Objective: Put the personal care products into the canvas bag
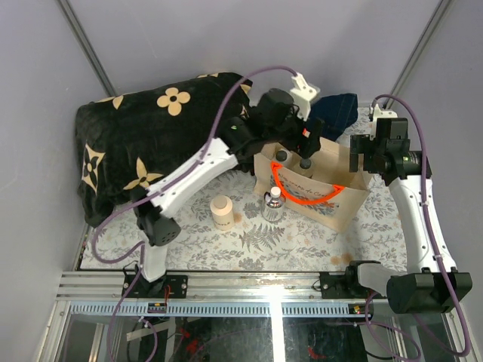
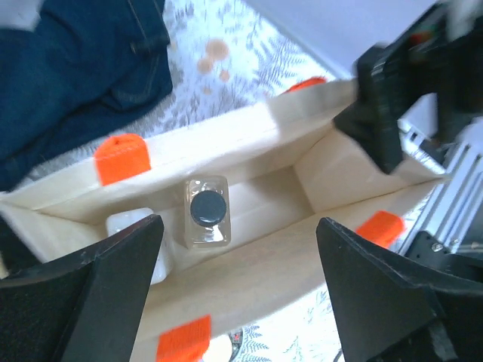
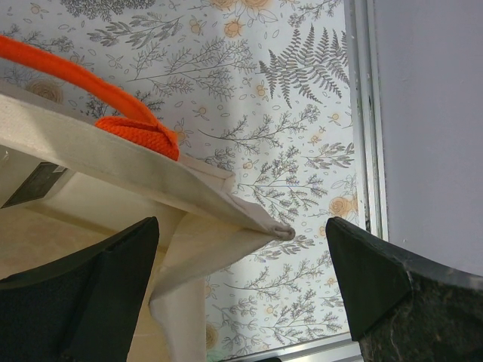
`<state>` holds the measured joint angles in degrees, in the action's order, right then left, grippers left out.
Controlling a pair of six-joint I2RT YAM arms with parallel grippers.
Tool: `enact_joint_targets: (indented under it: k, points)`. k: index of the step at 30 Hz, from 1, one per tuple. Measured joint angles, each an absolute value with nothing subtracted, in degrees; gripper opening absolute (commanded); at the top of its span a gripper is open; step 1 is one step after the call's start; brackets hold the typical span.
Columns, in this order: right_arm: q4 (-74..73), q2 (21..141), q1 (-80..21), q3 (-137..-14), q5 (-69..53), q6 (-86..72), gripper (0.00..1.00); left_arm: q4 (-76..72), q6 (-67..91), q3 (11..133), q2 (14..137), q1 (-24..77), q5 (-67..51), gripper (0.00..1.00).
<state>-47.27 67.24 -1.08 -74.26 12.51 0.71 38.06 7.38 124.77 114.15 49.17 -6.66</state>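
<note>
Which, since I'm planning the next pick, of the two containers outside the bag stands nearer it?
The white-capped bottle, beside the canvas bag; the beige jar stands farther left.

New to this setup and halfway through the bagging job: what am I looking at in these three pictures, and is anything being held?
These are two robot arms bolted side by side at the near edge. The overhead picture looks down from behind them; the other two come from a camera on each wrist. The left pincer hangs open above the canvas bag, looking down at a clear bottle with dark cap and a white bottle standing inside. The right pincer is open with a corner of the bag between its fingers, gripping nothing. On the fern-print tablecloth, a beige round jar and a white-capped clear bottle stand beside the bag. A black flowered blanket and navy cloth lie behind.
</note>
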Motion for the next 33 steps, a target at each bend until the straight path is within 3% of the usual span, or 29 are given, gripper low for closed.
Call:
enact_joint_targets:
  k: [4, 10, 14, 23, 33]
  points:
    - [-47.27, 67.79, -1.08, -74.26, 12.56, 0.73, 1.00, 37.80, 7.40, 123.79, 106.02, 48.42, -6.70, 0.83]
    - [-47.24, 67.79, -1.08, -74.26, 12.56, 0.69, 1.00, 38.85, 7.90, 108.99, 88.42, 48.10, -2.35, 0.84]
    - [-47.27, 68.40, -1.08, -74.28, 12.53, 0.64, 1.00, 42.35, 9.30, 101.95, 83.11, 47.77, 2.26, 0.85]
    - [-47.27, 69.28, -1.10, -74.28, 12.36, -0.12, 1.00, 49.67, 18.24, 86.50, 81.36, 39.07, 6.50, 0.92]
    - [-47.31, 68.42, -1.13, -74.28, 12.43, -0.45, 1.00, 51.20, 22.55, 81.45, 85.12, 33.65, 6.44, 0.93]
